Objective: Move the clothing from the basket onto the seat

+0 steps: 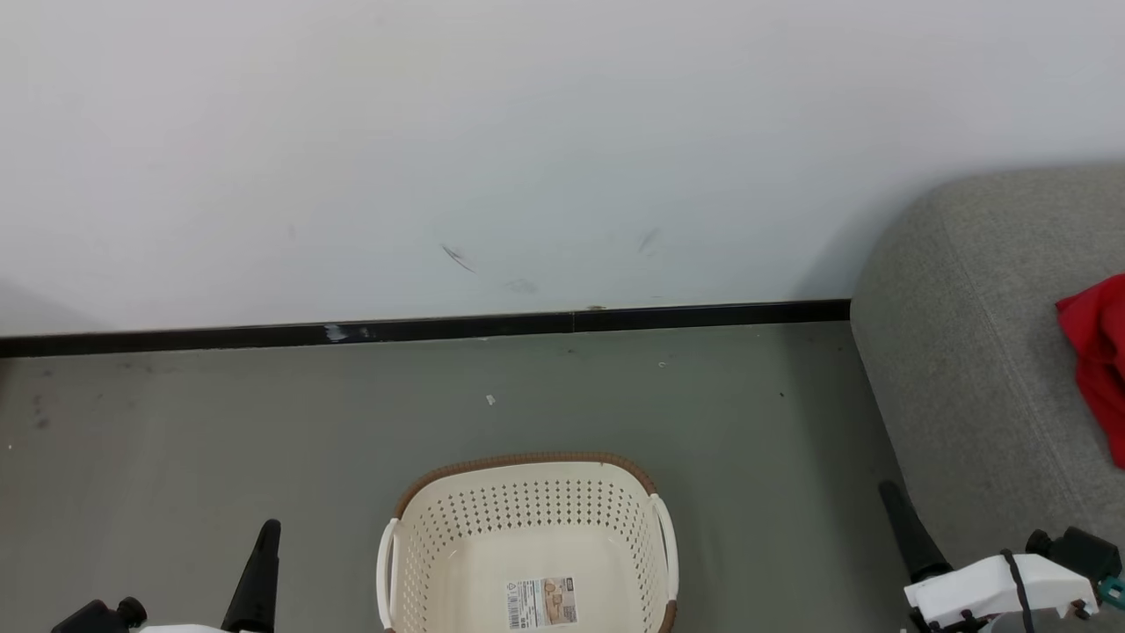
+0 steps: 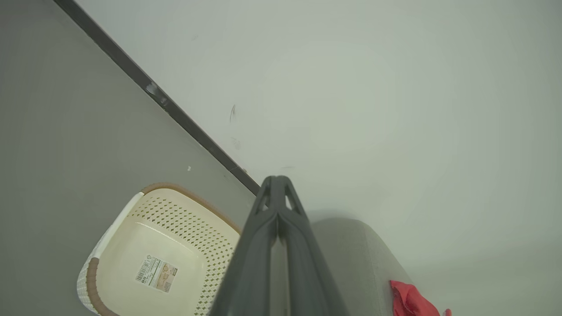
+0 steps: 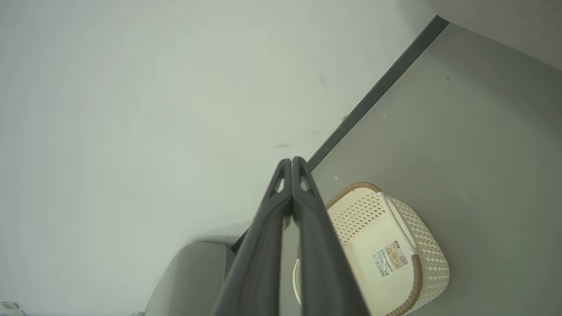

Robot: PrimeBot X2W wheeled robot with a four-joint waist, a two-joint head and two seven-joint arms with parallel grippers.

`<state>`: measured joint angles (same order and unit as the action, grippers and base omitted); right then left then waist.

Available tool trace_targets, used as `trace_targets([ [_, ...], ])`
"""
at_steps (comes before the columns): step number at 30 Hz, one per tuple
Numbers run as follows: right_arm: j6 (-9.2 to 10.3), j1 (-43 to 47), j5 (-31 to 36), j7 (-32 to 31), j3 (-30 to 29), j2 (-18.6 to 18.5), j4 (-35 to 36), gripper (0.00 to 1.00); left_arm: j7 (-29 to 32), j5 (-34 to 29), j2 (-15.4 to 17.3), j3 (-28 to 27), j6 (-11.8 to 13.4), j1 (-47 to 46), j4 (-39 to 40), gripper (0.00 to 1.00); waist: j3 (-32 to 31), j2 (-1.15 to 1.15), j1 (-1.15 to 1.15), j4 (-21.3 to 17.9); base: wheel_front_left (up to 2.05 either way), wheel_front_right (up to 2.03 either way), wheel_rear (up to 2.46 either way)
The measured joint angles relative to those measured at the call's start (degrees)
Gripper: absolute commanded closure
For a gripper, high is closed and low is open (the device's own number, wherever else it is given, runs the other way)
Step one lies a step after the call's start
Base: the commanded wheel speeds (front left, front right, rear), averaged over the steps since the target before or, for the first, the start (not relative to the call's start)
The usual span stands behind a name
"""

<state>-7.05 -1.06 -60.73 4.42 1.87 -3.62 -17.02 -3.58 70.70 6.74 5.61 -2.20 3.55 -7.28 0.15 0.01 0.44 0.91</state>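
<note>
Dark, tapering fingers frame the near edge of the scene. The left gripper rises at the lower left with its two fingers pressed together tip to tip, pinching nothing. The right gripper at the lower right is shut the same way, and its white wrist housing hangs over the near corner of the seat.

Between them the basket stands upright on the floor, touching neither gripper. Its brown woven-look rim faces the wall, a white handle sits on each side, and a paper label lies flat on its bare cream bottom.

The floor is smooth and grey-green, with a few pale specks and dark scuffs between the basket and the wall's foot.

To the right, the grey upholstered seat meets the floor along a rounded edge. The clothing — a crumpled red heap — lies on the seat's top, well in from that floor-side edge and well apart from the basket.

Farther back, a black skirting strip runs along the far edge of the floor — chipped pale in one spot — and above it stands a plain white wall with a couple of faint dark marks.
</note>
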Motion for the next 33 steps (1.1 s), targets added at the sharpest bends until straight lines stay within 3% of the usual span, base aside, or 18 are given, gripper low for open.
trace_targets([
  [11,0.00,-0.5,-9.2,-2.1,-1.4,-0.2,0.3,1.00,1.7,6.4,-0.8,-1.6,-1.1,-1.3,-2.0,1.00,0.3,0.00,-0.34,-0.2,0.00,0.00,0.00],
  [33,0.00,-1.6,-26.5,-5.6,-4.3,-0.7,1.4,1.00,5.4,18.6,-1.8,-5.1,-3.1,-4.7,-5.6,1.00,0.2,0.00,-0.40,-0.7,0.00,0.00,0.00],
])
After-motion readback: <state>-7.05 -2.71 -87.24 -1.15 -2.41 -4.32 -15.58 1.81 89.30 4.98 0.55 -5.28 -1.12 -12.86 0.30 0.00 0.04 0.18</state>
